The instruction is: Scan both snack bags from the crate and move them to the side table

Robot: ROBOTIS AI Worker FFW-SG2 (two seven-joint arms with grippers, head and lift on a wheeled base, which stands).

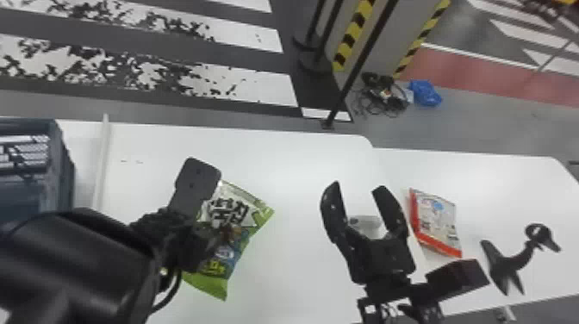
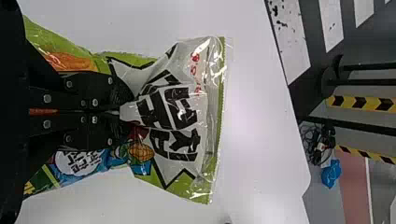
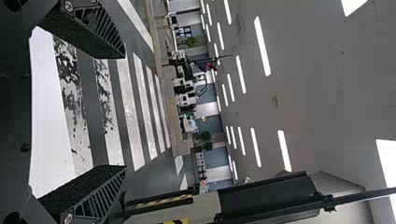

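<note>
The left gripper (image 1: 199,189) had its 2 fingers drawn together on the green snack bag (image 2: 170,112), pinching it over the white surface (image 1: 297,172). The right gripper (image 1: 358,188) had its fingers spread apart with nothing between their tips, and in the head view it stood between the green bag and the red-and-white snack bag (image 1: 437,219), which lay on the side table (image 1: 508,185). A small grey thing (image 1: 366,225) showed behind the right gripper's fingers, too hidden to make out. Farther right, past the red-and-white bag, a black object with a ring-shaped end (image 1: 508,263) took up room on the side table. At the far left sat the blue-grey crate (image 1: 62,172), with a pale bar (image 1: 101,163) just beside it. Beyond the surfaces, a thin black pole (image 1: 359,64), tangled cables (image 1: 381,97) and a blue plastic bundle (image 1: 425,92) stood or lay on the floor.
</note>
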